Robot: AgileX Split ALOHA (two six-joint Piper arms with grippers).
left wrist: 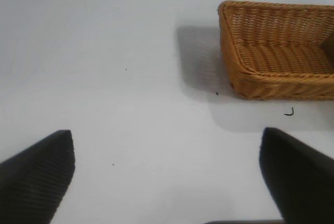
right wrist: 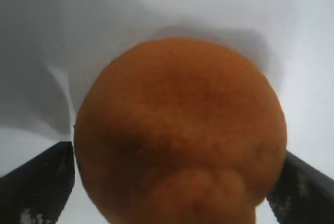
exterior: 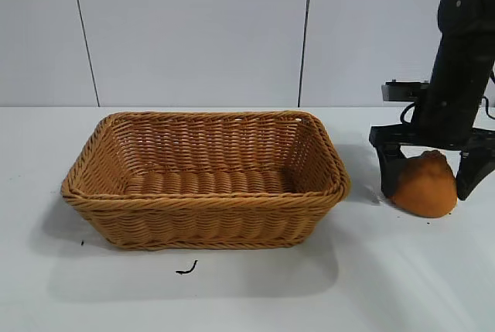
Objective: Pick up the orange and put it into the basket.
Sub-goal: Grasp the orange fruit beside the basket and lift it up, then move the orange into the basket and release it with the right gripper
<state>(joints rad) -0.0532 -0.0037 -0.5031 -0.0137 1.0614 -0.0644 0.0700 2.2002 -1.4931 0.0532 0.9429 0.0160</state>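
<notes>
**Right end effector straddles the orange; basket waits empty**

Starting at the left, our left end effector (left wrist: 167, 182) does not appear in the exterior view at all. Only its own wrist view shows it: two dark fingers spread wide over bare table (left wrist: 104, 67), holding nothing, with the basket off to one side. We read it as parked, kept clear so the other arm can work alone.

The basket (exterior: 205, 193) stands mid-table, mouth up and with nothing inside that we can see. That suits a drop from above. A small dark squiggle (exterior: 186, 268) lies on the table just in front of it; we cannot tell what it is.

To the right, apart from the basket, the orange (exterior: 424, 185) rests on the table with its knobby top up. Our right end effector (exterior: 430, 176) points down over it, fingers spread open with one on each side of the fruit. We judge this as lining up a grasp, not yet closed.

In the right wrist view the orange fills the middle and lower part of the frame, hiding the table beneath it and the fingertips. We cannot tell whether the fingers touch its skin. The right arm's upper part is cut off by the exterior frame edge.
</notes>
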